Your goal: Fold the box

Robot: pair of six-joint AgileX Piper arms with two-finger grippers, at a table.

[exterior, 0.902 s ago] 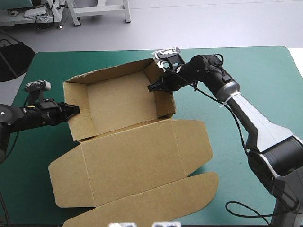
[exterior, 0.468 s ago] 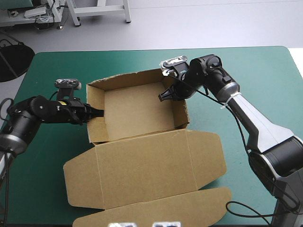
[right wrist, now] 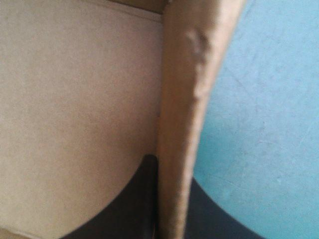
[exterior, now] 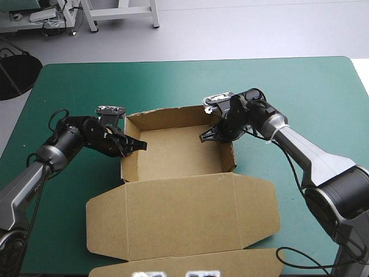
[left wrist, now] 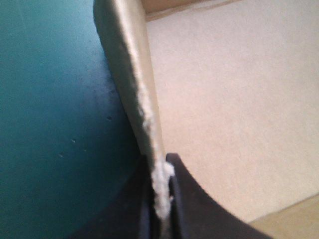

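The brown box (exterior: 173, 151) stands as an open tray near the table's middle, its lid (exterior: 184, 210) lying flat toward the near edge. My left gripper (exterior: 131, 145) is shut on the box's left wall; in the left wrist view that wall's edge (left wrist: 134, 99) runs up from between the black fingers (left wrist: 187, 199). My right gripper (exterior: 209, 136) is shut on the right wall (right wrist: 182, 114), one black finger (right wrist: 134, 199) inside the tray and one outside.
The teal-green cover (exterior: 311, 98) lies bare to the right of and beyond the box. The lid's front flap (exterior: 190, 262) reaches the table's near edge. A black cable loops at the near right corner (exterior: 300, 257).
Both grippers have carried the box to the right and toward the near edge, turning it squarer to the table. Both holds on the side walls stay as before.
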